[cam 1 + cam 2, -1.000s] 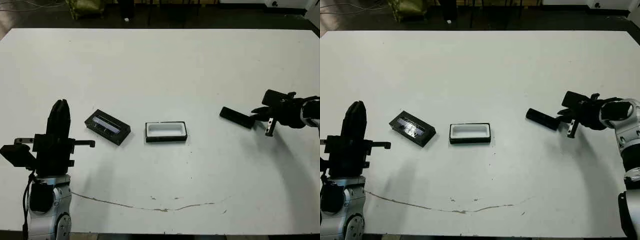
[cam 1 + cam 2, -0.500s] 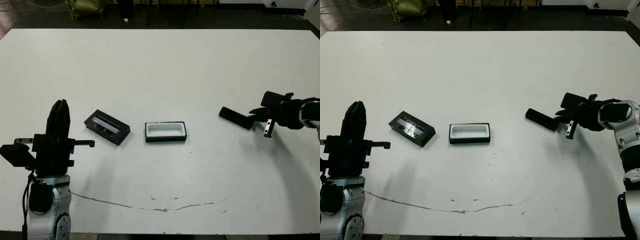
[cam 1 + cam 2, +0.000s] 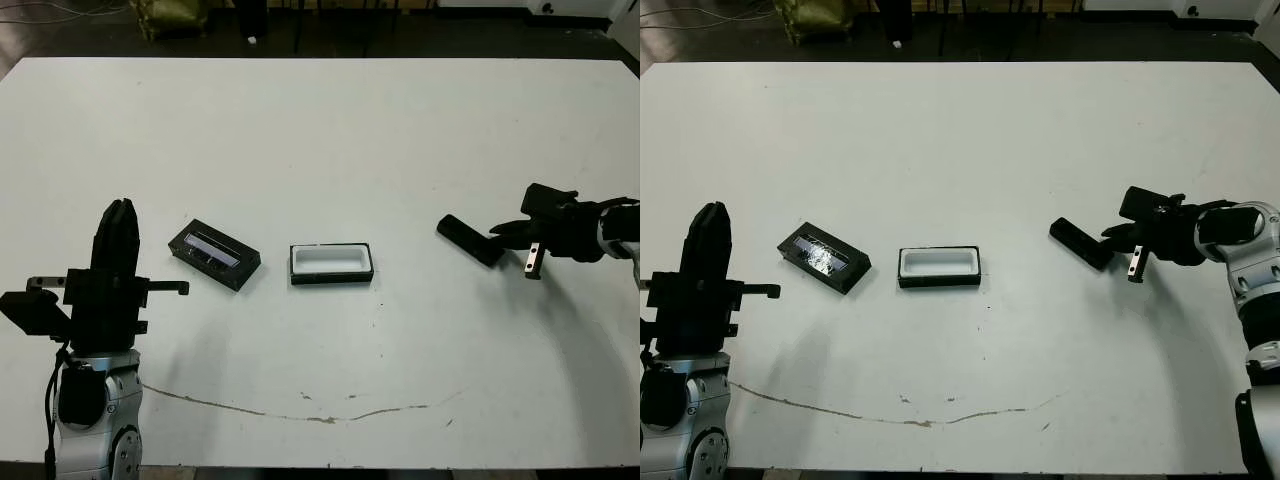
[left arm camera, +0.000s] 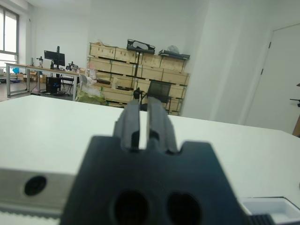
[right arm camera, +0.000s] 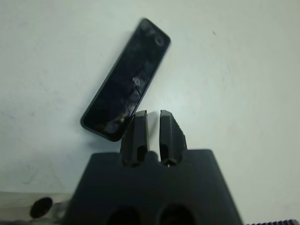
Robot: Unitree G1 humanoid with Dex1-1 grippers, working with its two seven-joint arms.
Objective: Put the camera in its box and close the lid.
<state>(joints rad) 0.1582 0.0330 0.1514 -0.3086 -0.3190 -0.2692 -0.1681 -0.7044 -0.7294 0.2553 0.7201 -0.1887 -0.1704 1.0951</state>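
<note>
The camera (image 3: 469, 240) is a slim black bar lying flat at the table's right. My right gripper (image 3: 501, 231) is shut with nothing between its fingers, and its tips (image 5: 140, 123) touch the camera's (image 5: 126, 79) near end. The box (image 3: 332, 263), a black tray with a white lining, sits uncovered near the table's middle. Left of it lies the lid (image 3: 214, 253), black with a bluish shiny strip, turned at an angle. My left gripper (image 3: 120, 232) is shut and points up, well left of the lid and above the table's front left.
A thin brown scratch (image 3: 300, 408) runs across the white table (image 3: 330, 130) near its front edge. Dark floor lies beyond the far edge. In the left wrist view, wooden crates (image 4: 140, 70) and a chair (image 4: 158, 91) stand past the table.
The camera's end nearest my right gripper has swung toward the table's front, so the bar lies at a steeper angle. The right gripper shifted slightly the same way. The left arm, box and lid stayed put.
</note>
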